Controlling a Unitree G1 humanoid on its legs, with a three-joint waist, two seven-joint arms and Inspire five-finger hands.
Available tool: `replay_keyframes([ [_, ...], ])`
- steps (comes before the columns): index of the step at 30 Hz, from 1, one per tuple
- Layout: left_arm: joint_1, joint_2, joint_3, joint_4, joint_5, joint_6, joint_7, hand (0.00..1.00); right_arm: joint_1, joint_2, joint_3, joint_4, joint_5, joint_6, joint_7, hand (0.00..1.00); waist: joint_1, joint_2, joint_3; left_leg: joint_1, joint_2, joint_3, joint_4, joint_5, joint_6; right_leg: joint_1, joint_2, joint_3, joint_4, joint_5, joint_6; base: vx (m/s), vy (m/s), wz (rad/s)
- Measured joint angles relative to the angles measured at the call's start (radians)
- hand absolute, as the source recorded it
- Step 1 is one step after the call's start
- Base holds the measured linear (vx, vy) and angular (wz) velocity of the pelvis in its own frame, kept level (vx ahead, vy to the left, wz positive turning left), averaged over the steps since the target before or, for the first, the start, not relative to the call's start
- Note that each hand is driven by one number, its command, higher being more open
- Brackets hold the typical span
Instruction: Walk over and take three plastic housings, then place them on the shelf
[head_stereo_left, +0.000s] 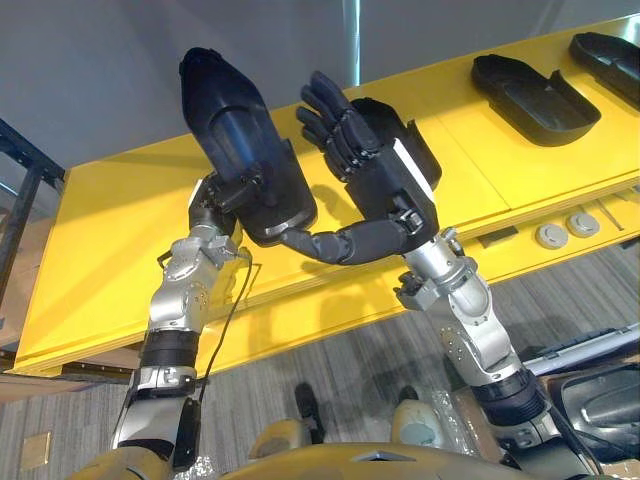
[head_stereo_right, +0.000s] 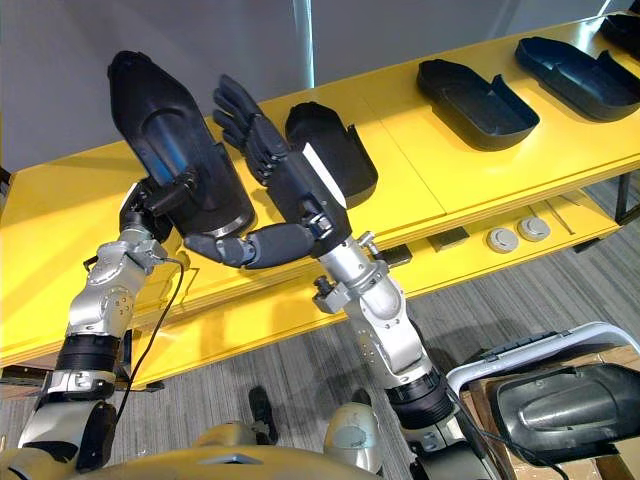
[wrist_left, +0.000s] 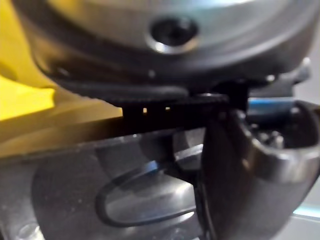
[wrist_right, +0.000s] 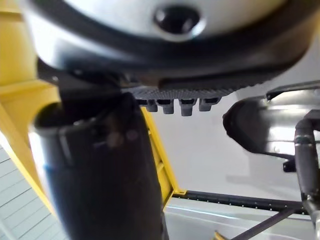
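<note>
Overhead, the left hand (head_stereo_left: 222, 192) gripped the lower end of a black plastic housing (head_stereo_left: 232, 115), which was glossy, elongated and tilted up above the yellow shelf (head_stereo_left: 100, 235). The right hand (head_stereo_left: 385, 175) was spread open just beside it, with its thumb (head_stereo_left: 330, 243) under the housing's end. A second housing (head_stereo_right: 345, 150) lay on the shelf behind that hand, with a third housing (head_stereo_left: 535, 95) and a fourth housing (head_stereo_left: 612, 55) further right. The right eye view also showed a boxed housing (head_stereo_right: 570, 400) low at the robot's right.

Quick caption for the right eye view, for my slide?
The left hand grips a black housing over the yellow shelf, open right hand beside it.
</note>
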Motion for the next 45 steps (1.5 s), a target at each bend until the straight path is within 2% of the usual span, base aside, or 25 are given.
replay_keyframes([
  [1, -0.017, 0.010, 0.000, 0.013, 0.001, 0.010, -0.012, 1.00, -0.003, 0.000, 0.003, -0.018, 0.000, 0.001, -0.005, 1.00, 0.001, 0.001, 0.001, -0.004, 0.001, 0.000, 0.000, 0.002, 0.000, -0.005, 0.000, -0.001, 0.004, -0.001, 0.000, 0.01, -0.010, 0.07],
  [9, -0.054, 0.036, -0.017, 0.134, 0.117, 0.052, -0.051, 1.00, 0.001, 0.003, 0.006, -0.035, 0.000, 0.021, -0.035, 1.00, -0.003, 0.007, 0.003, -0.003, 0.002, 0.009, 0.002, 0.011, 0.008, -0.012, 0.000, 0.006, 0.016, -0.004, -0.001, 0.00, 0.002, -0.02],
  [16, -0.061, 0.047, -0.020, 0.143, 0.153, 0.059, -0.059, 1.00, 0.002, 0.004, 0.011, -0.035, 0.000, 0.029, -0.029, 1.00, -0.004, 0.011, 0.005, 0.000, 0.003, 0.022, 0.003, 0.008, 0.004, -0.020, 0.000, 0.017, 0.022, -0.004, -0.001, -0.01, 0.007, -0.04],
  [23, -0.071, 0.047, -0.022, 0.159, 0.162, 0.057, -0.008, 1.00, 0.009, 0.005, 0.014, -0.035, 0.000, 0.036, -0.016, 1.00, -0.008, 0.017, 0.008, 0.000, 0.004, 0.035, 0.003, 0.007, 0.004, -0.029, 0.002, 0.026, 0.032, -0.004, -0.001, -0.01, 0.001, -0.03],
  [26, -0.082, 0.047, -0.022, 0.173, 0.192, 0.047, 0.057, 1.00, 0.025, 0.005, 0.014, -0.035, -0.001, 0.036, -0.022, 1.00, -0.013, 0.017, 0.008, 0.000, 0.004, 0.035, 0.002, 0.008, 0.005, -0.029, 0.002, 0.026, 0.031, -0.002, 0.001, 0.00, 0.000, 0.00],
  [31, -0.090, 0.044, -0.043, 0.194, 0.186, -0.018, 0.199, 1.00, 0.064, 0.008, 0.010, -0.034, -0.091, 0.033, -0.095, 1.00, -0.027, 0.017, 0.008, -0.001, 0.004, 0.028, -0.002, 0.017, 0.015, -0.022, 0.007, 0.024, 0.013, 0.010, 0.006, 0.00, 0.000, 0.00],
  [35, -0.089, 0.027, -0.043, 0.158, 0.179, -0.054, 0.265, 1.00, 0.084, 0.007, -0.020, -0.019, -0.113, 0.017, -0.095, 1.00, -0.032, 0.016, 0.008, 0.005, 0.006, 0.015, -0.002, 0.019, 0.017, 0.012, 0.020, 0.014, -0.034, 0.036, 0.006, 0.03, 0.005, 0.04],
  [36, -0.084, 0.026, -0.042, 0.113, 0.179, -0.056, 0.289, 1.00, 0.084, 0.005, -0.042, -0.001, -0.108, 0.015, -0.073, 1.00, -0.032, 0.014, 0.008, 0.010, 0.006, 0.010, -0.002, 0.020, 0.017, 0.027, 0.021, 0.008, -0.049, 0.042, 0.007, 0.01, 0.032, 0.11],
  [40, 0.002, 0.026, -0.019, -0.124, 0.187, -0.151, 0.329, 1.00, 0.086, -0.024, -0.095, 0.063, -0.060, 0.020, 0.058, 1.00, -0.027, 0.004, 0.008, 0.038, 0.005, -0.009, -0.003, 0.015, 0.017, 0.089, 0.026, -0.013, -0.094, 0.053, 0.008, 0.01, 0.026, 0.13],
  [44, 0.158, 0.024, 0.042, -0.475, 0.152, -0.263, 0.275, 1.00, 0.093, -0.085, -0.125, 0.068, -0.037, 0.062, 0.204, 1.00, 0.002, -0.014, 0.001, 0.039, 0.010, -0.031, -0.003, 0.015, 0.016, 0.127, 0.041, -0.041, -0.151, 0.072, 0.004, 0.00, 0.011, 0.12],
  [45, 0.180, 0.023, 0.042, -0.506, 0.152, -0.273, 0.264, 1.00, 0.096, -0.094, -0.127, 0.069, -0.037, 0.064, 0.216, 1.00, 0.002, -0.016, 0.001, 0.039, 0.009, -0.038, -0.003, 0.015, 0.016, 0.132, 0.040, -0.049, -0.156, 0.073, 0.005, -0.01, 0.011, 0.27],
])
